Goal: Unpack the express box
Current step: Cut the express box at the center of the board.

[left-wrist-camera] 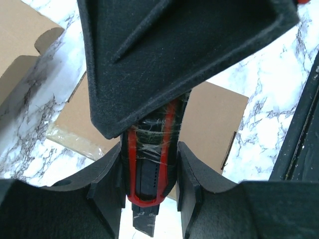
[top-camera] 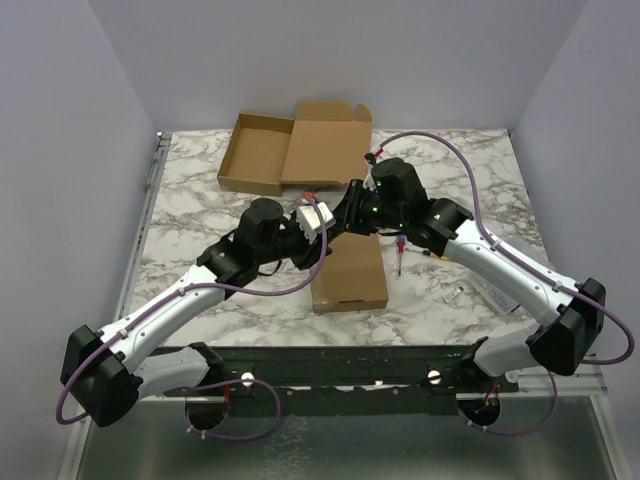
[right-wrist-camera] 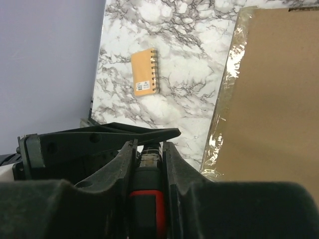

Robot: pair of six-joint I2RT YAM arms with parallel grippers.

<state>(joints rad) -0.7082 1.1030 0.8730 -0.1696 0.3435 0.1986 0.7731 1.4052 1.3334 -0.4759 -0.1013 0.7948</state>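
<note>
Express box (top-camera: pixel 350 272) sealed, flat mid-table, toward near edge. Your left gripper (left-wrist-camera: pixel 149 177) and right gripper (right-wrist-camera: pixel 148 155) both clamp red cutter (left-wrist-camera: pixel 152 124) above it. Judge box light, stiff, tape slick: hold it by bare cardboard side edges, off seam.

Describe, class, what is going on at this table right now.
Two robot arms meet above a closed, taped cardboard box. The left gripper and the right gripper both grip one red-and-black box cutter, apparently passing it between them. An opened box, seemingly empty, lies at the far edge.
</note>
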